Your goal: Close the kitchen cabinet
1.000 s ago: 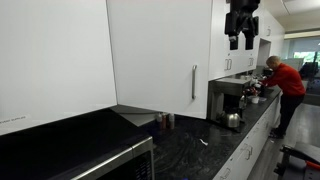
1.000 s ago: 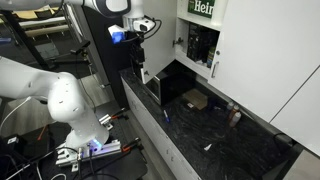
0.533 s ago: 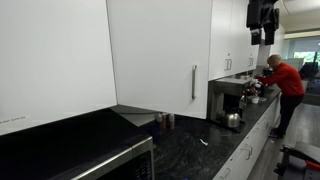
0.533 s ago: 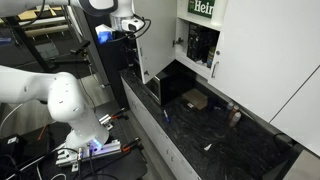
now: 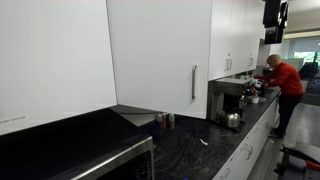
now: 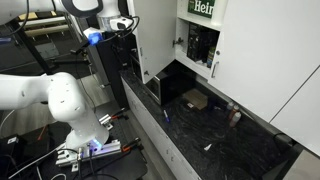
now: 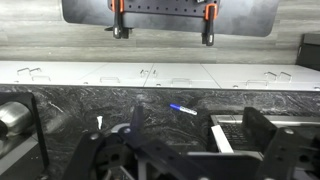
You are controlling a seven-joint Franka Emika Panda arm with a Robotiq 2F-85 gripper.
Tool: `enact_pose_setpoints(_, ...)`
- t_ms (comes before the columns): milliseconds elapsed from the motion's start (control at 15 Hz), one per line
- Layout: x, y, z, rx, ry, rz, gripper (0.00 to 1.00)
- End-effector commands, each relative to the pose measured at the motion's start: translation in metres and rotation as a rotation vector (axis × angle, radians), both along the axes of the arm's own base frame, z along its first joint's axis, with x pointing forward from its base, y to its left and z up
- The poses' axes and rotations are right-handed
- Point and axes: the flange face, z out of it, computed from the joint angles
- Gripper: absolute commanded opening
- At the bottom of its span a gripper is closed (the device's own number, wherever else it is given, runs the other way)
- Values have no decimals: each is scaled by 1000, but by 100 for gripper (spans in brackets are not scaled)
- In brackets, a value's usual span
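White cabinet door (image 6: 156,38) beside end effector (image 6: 124,23)

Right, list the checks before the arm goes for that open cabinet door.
1. Cabinet door stands open, ready to be pushed: ok.
2. Gripper in contact with the door: not ok, it hangs high and apart from it.
3. Jaws open or shut: open.
4. Person in red out of the way: ok, far down the counter.
5. Shelf contents inside the cabinet's front edge: cannot tell.
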Motion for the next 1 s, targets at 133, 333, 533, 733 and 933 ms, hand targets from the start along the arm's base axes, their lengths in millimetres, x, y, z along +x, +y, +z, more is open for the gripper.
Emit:
enact_pose_setpoints(133,-7,53,-19,-120,-25,191,100)
enact_pose_setpoints(333,-10,85,-22,-186,-45,277,100)
enact_pose_setpoints(533,-10,111,-24,-233,-91,363,100)
enact_pose_setpoints(733,-3,133,-25,-241,-133,431,100)
enact_pose_setpoints(933,5,155,-24,-242,-157,488,100)
